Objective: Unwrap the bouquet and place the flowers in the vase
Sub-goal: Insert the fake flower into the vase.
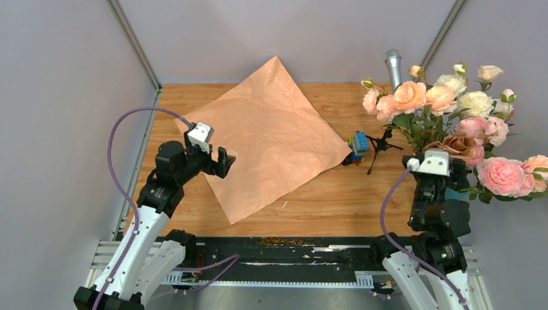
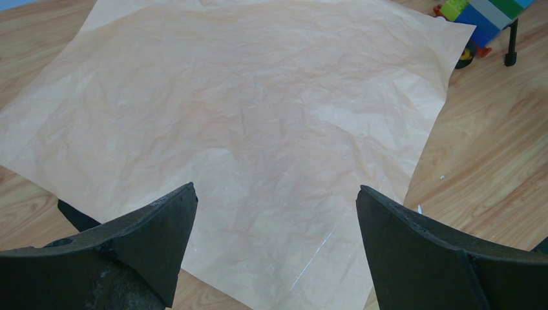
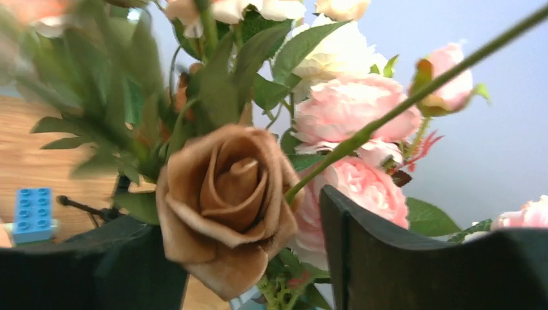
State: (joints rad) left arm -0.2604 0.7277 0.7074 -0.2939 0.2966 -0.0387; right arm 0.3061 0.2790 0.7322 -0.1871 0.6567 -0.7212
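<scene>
At the table's (image 1: 323, 200) right edge, the flowers (image 1: 452, 110) stand bunched by the right hand (image 1: 441, 169).
Top view: kraft paper (image 1: 271, 135) lies spread flat, with the left hand (image 1: 226, 161) released over its left edge. Left wrist: fingers (image 2: 148, 232) wide apart, only paper beneath. Right wrist: fingers (image 3: 388, 252) flank a brown rose (image 3: 223, 200); they are opening, not gripping. The stems look thin and springy and the blooms crushable, so hold low on the stems.

The paper (image 1: 271, 132) lies flat on the table (image 1: 362, 200), filling mid-frame. The left gripper (image 1: 224, 163) hangs over its lower left edge. Blocks (image 1: 357, 145) sit just beside its right corner, with the microphone (image 1: 393, 64) behind them. The flowers (image 1: 446, 106) crowd the right edge, above the right gripper (image 3: 258, 252).
</scene>
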